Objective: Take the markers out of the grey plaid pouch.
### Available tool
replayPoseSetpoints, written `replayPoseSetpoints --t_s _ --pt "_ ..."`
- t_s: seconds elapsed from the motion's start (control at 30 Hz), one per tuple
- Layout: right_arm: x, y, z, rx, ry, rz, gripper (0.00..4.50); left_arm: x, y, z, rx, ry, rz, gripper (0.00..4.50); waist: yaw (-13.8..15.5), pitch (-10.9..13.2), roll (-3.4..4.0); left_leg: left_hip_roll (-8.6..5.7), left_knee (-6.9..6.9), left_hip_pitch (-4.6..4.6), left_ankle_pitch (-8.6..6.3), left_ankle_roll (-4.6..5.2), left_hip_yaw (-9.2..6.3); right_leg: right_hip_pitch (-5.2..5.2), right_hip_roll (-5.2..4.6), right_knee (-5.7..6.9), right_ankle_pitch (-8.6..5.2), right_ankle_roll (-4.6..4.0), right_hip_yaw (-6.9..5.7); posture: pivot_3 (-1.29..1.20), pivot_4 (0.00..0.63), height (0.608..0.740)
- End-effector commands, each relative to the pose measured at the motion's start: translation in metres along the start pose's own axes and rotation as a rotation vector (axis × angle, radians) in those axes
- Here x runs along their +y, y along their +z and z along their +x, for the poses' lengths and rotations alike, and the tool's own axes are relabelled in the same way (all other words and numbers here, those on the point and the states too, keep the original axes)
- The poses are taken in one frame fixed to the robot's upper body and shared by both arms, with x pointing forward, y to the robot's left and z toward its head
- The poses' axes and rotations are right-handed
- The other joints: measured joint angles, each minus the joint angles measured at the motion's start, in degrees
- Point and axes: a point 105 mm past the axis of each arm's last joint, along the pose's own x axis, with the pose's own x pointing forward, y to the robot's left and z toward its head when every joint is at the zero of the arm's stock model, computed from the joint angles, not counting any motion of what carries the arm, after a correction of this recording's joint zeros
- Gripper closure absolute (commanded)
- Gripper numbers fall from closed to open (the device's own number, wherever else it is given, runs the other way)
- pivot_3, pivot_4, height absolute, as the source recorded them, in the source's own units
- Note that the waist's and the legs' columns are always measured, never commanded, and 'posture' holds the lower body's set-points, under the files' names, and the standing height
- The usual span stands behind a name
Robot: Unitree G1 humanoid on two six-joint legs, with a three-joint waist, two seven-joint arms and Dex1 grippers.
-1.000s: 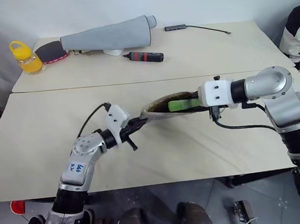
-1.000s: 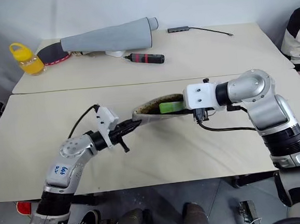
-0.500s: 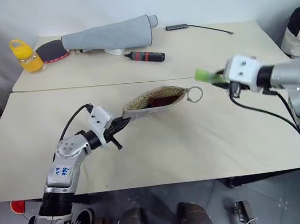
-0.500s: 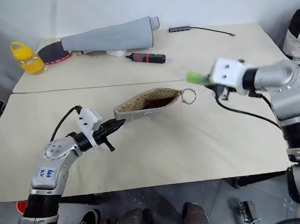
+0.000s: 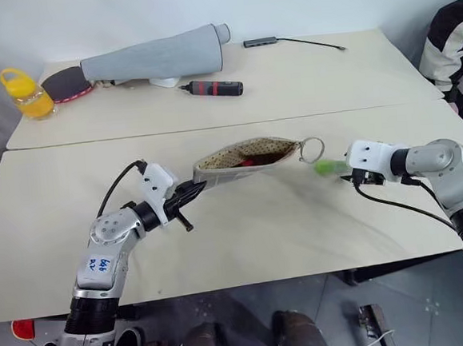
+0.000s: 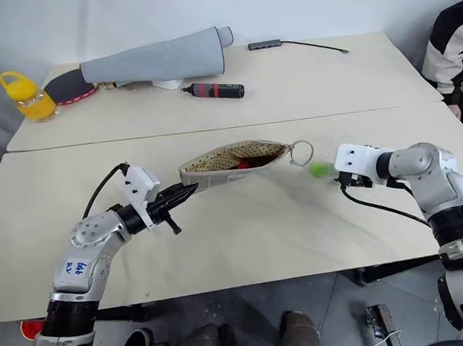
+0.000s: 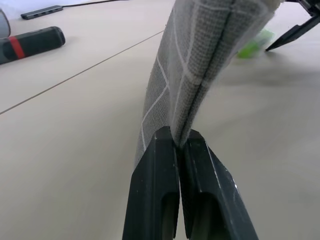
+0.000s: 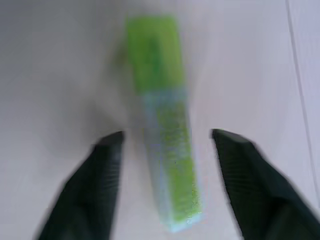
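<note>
Grey plaid pouch (image 5: 242, 158): 1, mouth open, raised off the bench (image 5: 244, 236), its end pinched in the fully closed jaws of the left gripper (image 7: 180, 145). Red marker (image 6: 241, 163): 1, inside the pouch.
Green marker (image 8: 162, 125): 1, lying loose between the spread jaws of the right gripper (image 8: 165, 137), neither finger touching it, just beyond the pouch's ring pull (image 5: 311, 149).

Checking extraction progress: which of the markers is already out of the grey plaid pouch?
The green marker, lying between the right pincer's open fingers. The red marker remains inside the grey plaid pouch, which the left pincer pinches.
</note>
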Motion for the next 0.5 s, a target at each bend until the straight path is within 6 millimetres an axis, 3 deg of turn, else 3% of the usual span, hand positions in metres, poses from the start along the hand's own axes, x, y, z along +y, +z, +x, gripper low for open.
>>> replayPoseSetpoints --t_s 0.03,0.17,0.3,0.4,0.5 --pt "-0.031 0.039 -0.029 -0.192 -0.104 0.064 1.52 -0.004 0.016 0.001 -0.055 -0.015 0.035 4.50 0.10 0.01 0.01 0.00 0.01 -0.02 0.00 0.00 -0.01 0.00 0.00 -0.01 0.00 0.00 -0.01 0.00 0.150 0.740" --pt "-0.060 0.092 -0.059 -0.370 -0.259 0.053 1.52 -0.005 0.018 0.004 -0.064 -0.016 0.026 4.50 0.08 0.01 0.02 0.00 0.00 -0.02 0.00 0.01 -0.04 -0.01 -0.01 0.01 0.00 0.00 -0.02 0.00 0.150 0.740" --pt "-0.071 0.127 -0.071 -0.475 -0.327 0.003 1.69 -0.012 0.019 0.012 -0.077 -0.033 0.015 4.50 0.04 0.00 0.01 0.01 0.01 -0.01 0.00 0.00 -0.07 -0.02 -0.01 0.08 0.00 0.00 -0.02 0.00 0.150 0.740" --pt "-0.051 0.156 -0.067 -0.626 -0.232 0.006 2.40 -0.013 0.018 0.016 -0.076 -0.037 0.016 4.50 0.17 0.01 0.01 -0.02 0.01 -0.01 0.00 0.00 -0.07 -0.02 -0.02 0.07 0.00 0.00 -0.02 0.00 0.150 0.740" --pt "-0.016 0.187 -0.063 -0.768 -0.074 0.016 3.47 -0.014 0.018 0.018 -0.073 -0.041 0.010 4.50 0.14 0.01 0.02 -0.02 -0.01 -0.01 0.00 0.00 -0.09 -0.04 -0.02 0.16 0.00 0.00 -0.04 0.00 0.150 0.740"
